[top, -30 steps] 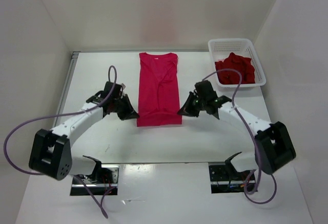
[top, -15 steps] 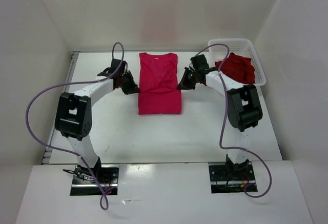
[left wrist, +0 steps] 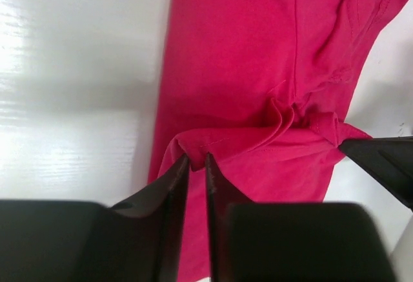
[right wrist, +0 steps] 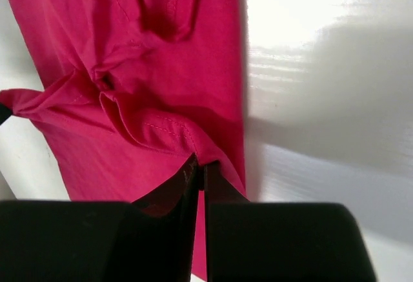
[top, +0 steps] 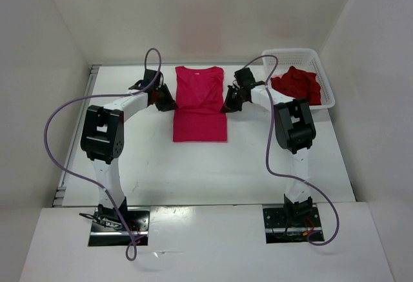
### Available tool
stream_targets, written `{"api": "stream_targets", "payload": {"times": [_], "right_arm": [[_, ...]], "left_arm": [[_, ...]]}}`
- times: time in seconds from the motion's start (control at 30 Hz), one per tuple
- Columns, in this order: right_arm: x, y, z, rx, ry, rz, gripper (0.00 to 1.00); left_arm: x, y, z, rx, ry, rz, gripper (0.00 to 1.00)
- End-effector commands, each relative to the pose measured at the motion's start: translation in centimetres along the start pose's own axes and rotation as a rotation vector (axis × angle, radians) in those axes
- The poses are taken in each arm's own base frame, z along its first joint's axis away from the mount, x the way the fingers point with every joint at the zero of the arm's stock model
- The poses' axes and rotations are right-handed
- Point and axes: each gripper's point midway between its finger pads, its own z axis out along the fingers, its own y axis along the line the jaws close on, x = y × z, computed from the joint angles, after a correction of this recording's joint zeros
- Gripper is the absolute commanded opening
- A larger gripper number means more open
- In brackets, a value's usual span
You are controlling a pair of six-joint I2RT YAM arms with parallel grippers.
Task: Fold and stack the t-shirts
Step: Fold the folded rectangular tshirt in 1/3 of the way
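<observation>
The bright magenta-pink t-shirt (top: 200,117) lies as a long strip on the white table, its near part doubled back over its middle. My left gripper (top: 169,106) is shut on a fold of the shirt's left edge (left wrist: 193,146). My right gripper (top: 226,108) is shut on a hemmed fold of its right edge (right wrist: 184,137). Both holds sit about halfway along the shirt, and the cloth bunches between them (left wrist: 290,117). The dark red t-shirt (top: 297,83) lies crumpled in the basket. The light pink t-shirt is out of view.
A white mesh basket (top: 326,82) stands at the far right corner of the table. White walls close in the table on the left, back and right. Purple cables loop from both arms over the table's sides.
Both grippers have moved from the shirt's near end toward the far side, taking the hem with them. The shirt's near edge now lies farther back and the strip is shorter.
</observation>
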Motion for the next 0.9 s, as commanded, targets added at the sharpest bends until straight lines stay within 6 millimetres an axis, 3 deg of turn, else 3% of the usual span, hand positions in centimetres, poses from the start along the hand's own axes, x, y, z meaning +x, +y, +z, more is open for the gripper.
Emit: {"api": "stream_targets", "payload": {"times": [0.0, 0.07, 0.13, 0.17, 0.23, 0.3, 0.37, 0.47, 0.5, 0.53, 0.57, 0.63, 0.67, 0.87], "right_arm": [[-3.0, 1.5, -0.7, -0.019, -0.069, -0.042, 0.09], [-3.9, 1.4, -1.3, -0.009, -0.084, -0.036, 0.13], [-4.7, 2.2, -2.5, -0.010, -0.112, -0.043, 0.21], [-5.0, 2.6, -3.1, -0.018, -0.125, -0.048, 0.32], [-5.2, 2.9, -4.7, -0.006, -0.152, -0.062, 0.39], [-5.3, 3.7, -6.7, -0.022, -0.179, -0.082, 0.46], [-4.9, 3.6, -7.2, -0.027, -0.189, -0.100, 0.46], [-3.2, 5.0, -6.8, -0.058, -0.156, -0.138, 0.19], [-2.0, 5.2, -6.0, -0.058, -0.119, -0.143, 0.02], [-1.0, 5.3, -4.9, -0.053, -0.089, -0.150, 0.00], [0.5, 6.2, -4.0, -0.060, -0.059, -0.174, 0.00], [2.2, 7.0, -2.2, -0.083, -0.007, -0.181, 0.00], [3.0, 7.2, -1.7, -0.092, 0.018, -0.171, 0.00], [3.4, 8.5, 1.4, -0.133, 0.051, -0.172, 0.00]], "left_arm": [[-2.9, -1.4, -0.2, 0.034, -0.092, 0.034, 0.26], [-3.5, -2.0, -0.5, 0.052, -0.115, 0.040, 0.34], [-4.6, -2.5, -1.6, 0.069, -0.148, 0.041, 0.50], [-5.4, -2.6, -2.5, 0.075, -0.169, 0.026, 0.54], [-6.3, -3.9, -4.9, 0.114, -0.233, 0.011, 0.59], [-5.5, -4.2, -6.2, 0.154, -0.244, -0.006, 0.61], [-3.6, -5.1, -6.3, 0.200, -0.192, -0.020, 0.58], [2.0, -6.4, -5.3, 0.214, -0.088, 0.011, 0.46], [3.9, -7.7, -5.3, 0.248, -0.062, 0.029, 0.43], [5.2, -7.6, -5.1, 0.250, -0.045, 0.021, 0.39], [7.6, -6.5, -4.8, 0.237, 0.002, -0.017, 0.39], [9.6, -6.0, -4.3, 0.241, 0.024, -0.029, 0.37], [10.6, -4.8, -4.1, 0.213, 0.038, -0.035, 0.37], [12.8, -3.0, -3.4, 0.176, 0.081, -0.030, 0.37]]}}
